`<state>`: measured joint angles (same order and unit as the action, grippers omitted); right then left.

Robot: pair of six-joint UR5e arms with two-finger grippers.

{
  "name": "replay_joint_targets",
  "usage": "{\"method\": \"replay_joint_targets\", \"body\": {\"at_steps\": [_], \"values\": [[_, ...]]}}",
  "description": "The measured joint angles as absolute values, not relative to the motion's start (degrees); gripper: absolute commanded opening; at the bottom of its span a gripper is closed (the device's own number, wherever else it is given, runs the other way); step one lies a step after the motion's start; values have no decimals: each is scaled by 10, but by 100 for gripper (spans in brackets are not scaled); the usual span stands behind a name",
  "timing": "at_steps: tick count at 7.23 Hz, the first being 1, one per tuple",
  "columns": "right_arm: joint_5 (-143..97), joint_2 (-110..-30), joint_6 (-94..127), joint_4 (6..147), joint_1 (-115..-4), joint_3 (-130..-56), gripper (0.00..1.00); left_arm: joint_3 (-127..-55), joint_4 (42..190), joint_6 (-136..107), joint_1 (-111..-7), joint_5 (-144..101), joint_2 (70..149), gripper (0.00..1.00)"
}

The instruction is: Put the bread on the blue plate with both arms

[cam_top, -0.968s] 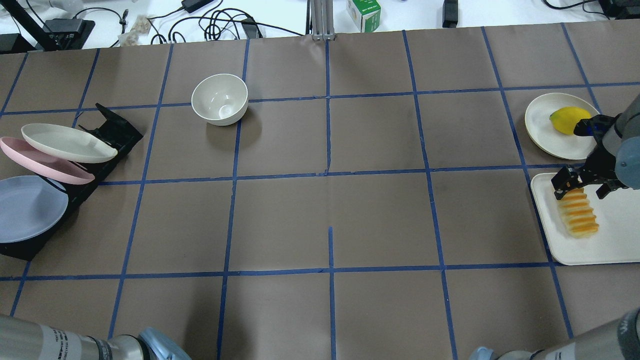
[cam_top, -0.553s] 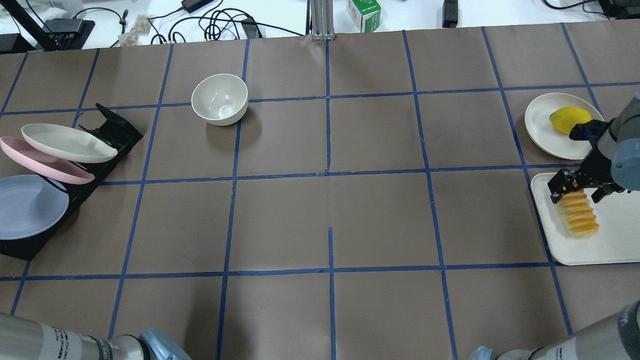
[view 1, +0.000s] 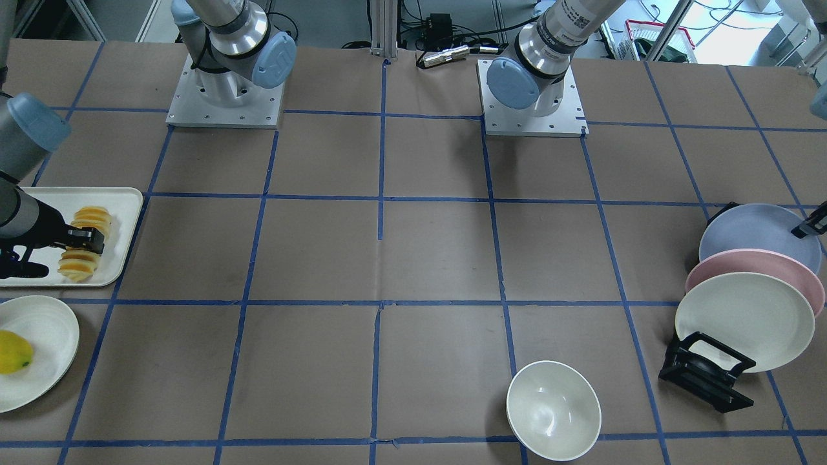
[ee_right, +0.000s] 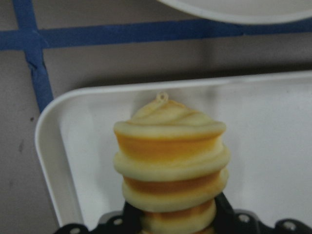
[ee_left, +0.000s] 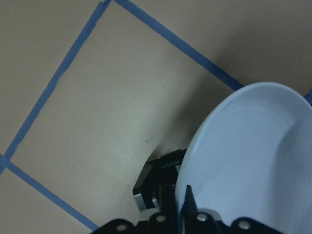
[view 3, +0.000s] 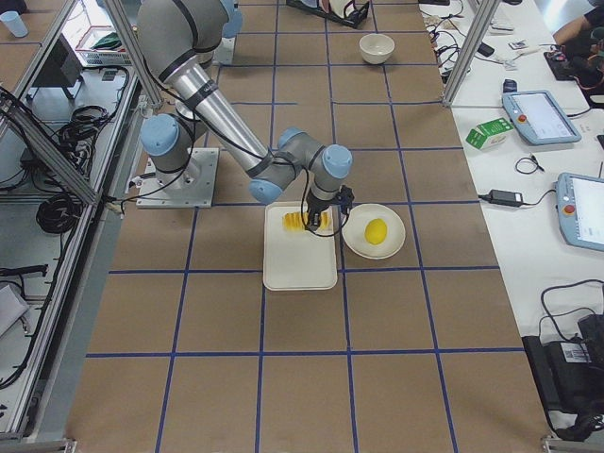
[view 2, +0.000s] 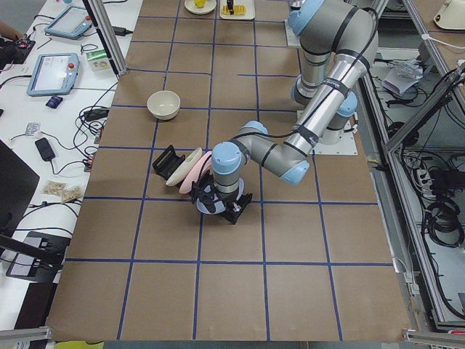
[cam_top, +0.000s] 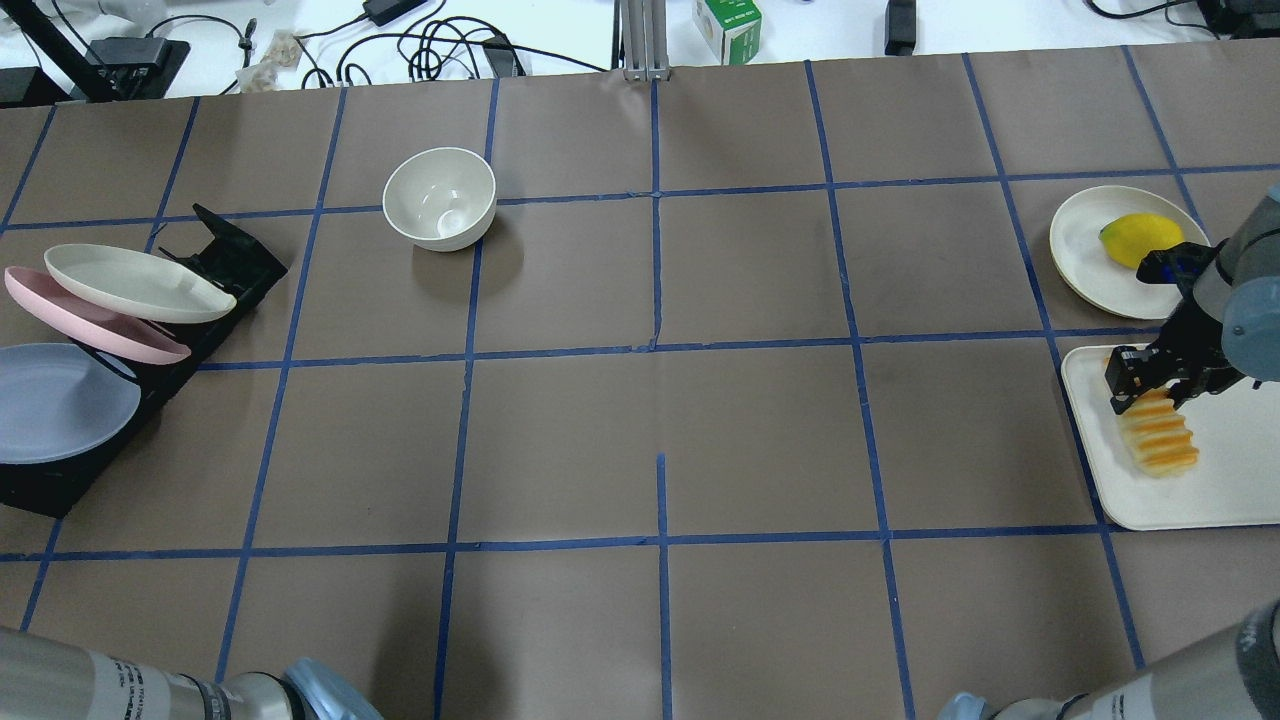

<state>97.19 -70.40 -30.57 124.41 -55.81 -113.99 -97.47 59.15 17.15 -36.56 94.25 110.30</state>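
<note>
The bread [cam_top: 1162, 440] lies on a white tray [cam_top: 1225, 495] at the table's right edge. My right gripper [cam_top: 1150, 388] is closing on the bread's far end; the right wrist view shows the ridged loaf [ee_right: 170, 161] between the fingers. The blue plate [cam_top: 60, 400] leans in the front slot of a black rack [cam_top: 225, 265] at the far left. My left gripper [ee_left: 180, 202] is shut on the plate's rim [ee_left: 253, 156]. In the front-facing view only a tip of it [view 1: 813, 223] shows beside the plate [view 1: 749, 232].
A pink plate [cam_top: 90, 325] and a cream plate [cam_top: 130, 285] lean in the same rack behind the blue one. A white bowl [cam_top: 440, 198] stands at the back left. A yellow lemon [cam_top: 1135, 238] lies on a cream plate [cam_top: 1085, 255] behind the tray.
My right gripper's fingers have closed in on the bread's far end. The blue plate has shifted slightly up in the rack.
</note>
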Motion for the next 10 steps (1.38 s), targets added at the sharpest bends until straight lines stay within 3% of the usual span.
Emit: {"method": "replay_joint_targets", "body": {"at_steps": [3, 7, 10], "values": [[972, -713, -306, 1229, -558, -1122, 0, -963, 651, 185, -365, 975, 1069, 0], [968, -741, -301, 1074, -565, -1016, 0, -962, 791, 181, -372, 1005, 982, 0], [965, -767, -300, 1022, -595, -968, 0, -976, 942, 35, -476, 964, 905, 0]]}}
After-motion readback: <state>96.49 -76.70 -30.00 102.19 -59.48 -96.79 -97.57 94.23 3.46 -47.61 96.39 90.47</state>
